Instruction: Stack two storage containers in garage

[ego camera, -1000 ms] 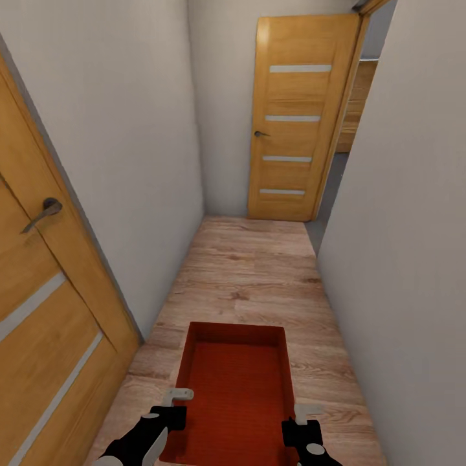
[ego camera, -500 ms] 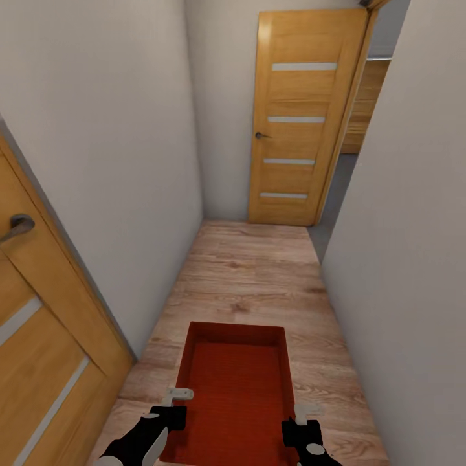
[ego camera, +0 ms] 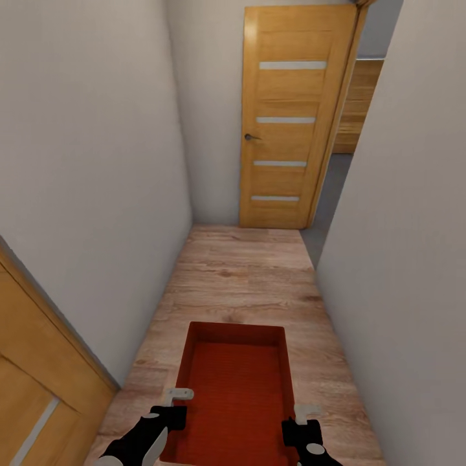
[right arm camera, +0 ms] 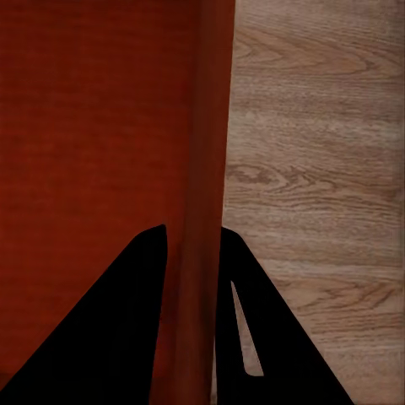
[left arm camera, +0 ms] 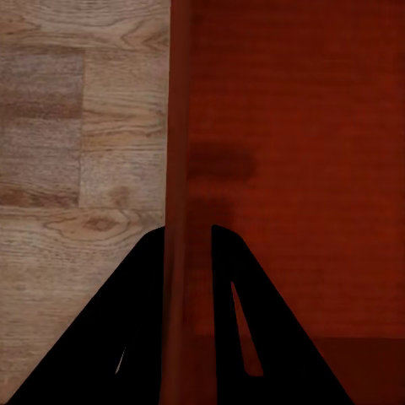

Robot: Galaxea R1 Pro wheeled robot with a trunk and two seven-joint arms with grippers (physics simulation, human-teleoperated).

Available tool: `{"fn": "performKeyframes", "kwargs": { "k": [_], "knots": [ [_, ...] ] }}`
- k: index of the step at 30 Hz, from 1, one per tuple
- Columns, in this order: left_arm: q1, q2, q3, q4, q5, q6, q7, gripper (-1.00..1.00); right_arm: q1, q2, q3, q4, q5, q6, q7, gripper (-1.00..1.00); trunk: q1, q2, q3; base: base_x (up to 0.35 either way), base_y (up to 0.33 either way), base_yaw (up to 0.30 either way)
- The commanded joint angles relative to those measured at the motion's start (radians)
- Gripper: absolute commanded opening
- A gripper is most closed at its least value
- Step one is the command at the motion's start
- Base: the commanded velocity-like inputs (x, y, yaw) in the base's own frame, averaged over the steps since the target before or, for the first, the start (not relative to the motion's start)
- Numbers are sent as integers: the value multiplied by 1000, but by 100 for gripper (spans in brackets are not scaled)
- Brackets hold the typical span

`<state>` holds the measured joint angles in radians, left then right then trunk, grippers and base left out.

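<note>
The robot is in a narrow corridor with a light wood plank floor [ego camera: 246, 278], carrying one storage container [ego camera: 236, 388] low and near, in front of its trunk — the open orange-red bin is held level between both arms, clear of the white walls on either side. The left end effector [ego camera: 173, 406] is clenched on the container's left wall; in the left wrist view its two dark fingers [left arm camera: 139, 329] straddle the thin wall [left arm camera: 177, 211], one outside and one inside. The right end effector [ego camera: 303, 421] grips the right wall in the same way, its fingers [right arm camera: 143, 321] closed over the rim [right arm camera: 215, 126]. At the far end stands an orange-wood door [ego camera: 288, 116] with four frosted strips, swung open, and to its right a gap shows grey floor [ego camera: 327, 200] beyond — likely the way towards the garage. A second wooden door [ego camera: 39, 382] sits near on the left. The step in hand appears to be the transport leg. The next move calls for driving straight ahead, then turning right through the opening, keeping the container level and away from the wall and door frame, with both grips held firm.
</note>
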<state>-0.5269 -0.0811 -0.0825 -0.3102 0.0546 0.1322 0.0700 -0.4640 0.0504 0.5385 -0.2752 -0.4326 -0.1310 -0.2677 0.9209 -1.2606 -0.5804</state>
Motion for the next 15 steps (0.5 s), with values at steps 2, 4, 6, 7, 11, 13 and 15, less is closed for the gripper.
{"fn": "performKeyframes", "kwargs": {
  "k": [2,4,6,7,11,13,15],
  "knots": [
    [-1,1,-14,-4,17,6,11,-100,-1,-11,8,28,-16,-6,-5,-100,1,0,-1,323,0,-8],
    [-1,1,-14,-4,16,6,11,-100,-1,-11,8,28,-16,-6,-5,-100,1,0,-1,323,0,-3],
    [-1,1,-14,-4,17,6,11,-100,-1,-11,8,28,-16,-6,-5,-100,1,0,-1,323,0,-1],
    [-1,1,-14,-4,17,6,11,-100,-1,-11,8,28,-16,-6,-5,-100,1,0,-1,323,0,0],
    [-1,1,-14,-4,16,6,11,-100,-1,-11,8,28,-17,-7,-5,-100,1,0,-1,323,0,0],
    [-1,1,-14,-4,16,6,11,-100,-1,-11,8,28,-17,-7,-5,-100,1,0,-1,323,0,0],
    [-1,1,-14,-4,16,6,11,-100,-1,-11,8,28,-17,-7,-5,-100,1,0,-1,323,0,0]
  ]
}}
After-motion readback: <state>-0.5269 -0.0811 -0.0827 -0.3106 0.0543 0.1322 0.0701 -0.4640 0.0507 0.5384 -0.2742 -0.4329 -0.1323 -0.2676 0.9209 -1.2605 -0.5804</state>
